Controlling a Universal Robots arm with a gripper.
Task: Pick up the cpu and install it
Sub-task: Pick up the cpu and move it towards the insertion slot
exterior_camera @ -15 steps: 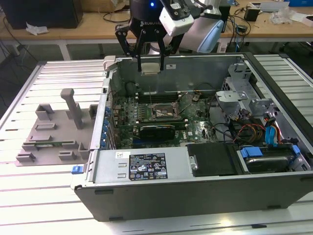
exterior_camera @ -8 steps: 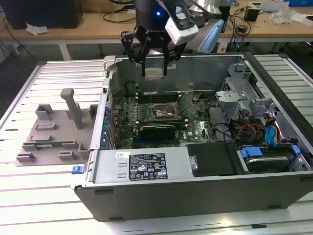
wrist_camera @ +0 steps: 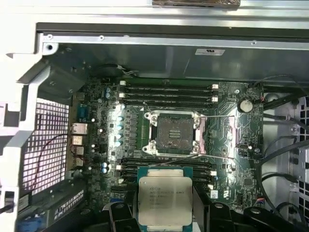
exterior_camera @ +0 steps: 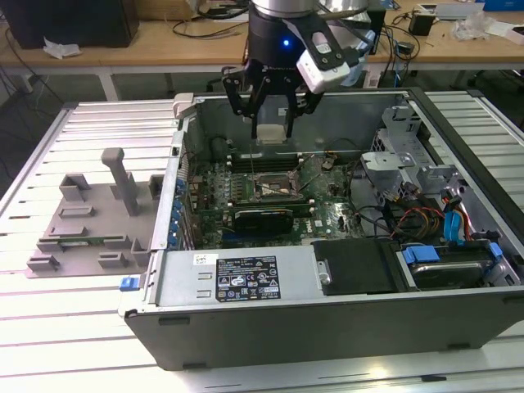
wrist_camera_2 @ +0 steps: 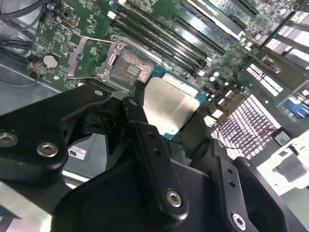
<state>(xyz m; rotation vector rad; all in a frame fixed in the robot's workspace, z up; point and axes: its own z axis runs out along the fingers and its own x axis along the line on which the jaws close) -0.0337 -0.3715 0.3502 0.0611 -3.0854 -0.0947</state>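
My gripper (exterior_camera: 273, 129) hangs above the open computer case and is shut on the cpu (exterior_camera: 275, 133), a small flat square chip with a silver-grey metal top. In both wrist views the black fingers clamp two opposite edges of the cpu (wrist_camera_2: 170, 101) (wrist_camera: 164, 195). It is held in the air above the green motherboard (wrist_camera: 227, 145), a little to one side of the open socket (wrist_camera: 175, 133) (wrist_camera_2: 129, 71) (exterior_camera: 274, 190). The socket's metal frame and lever wire are swung open, and its dark contact field is bare.
The open case (exterior_camera: 246, 282) lies on a white slatted table. A grey plastic tray with upright posts (exterior_camera: 90, 213) sits at the exterior view's left. Memory slots (wrist_camera: 166, 92) flank the socket. A drive cage and blue-tabbed cables (exterior_camera: 446, 221) fill the case's right end.
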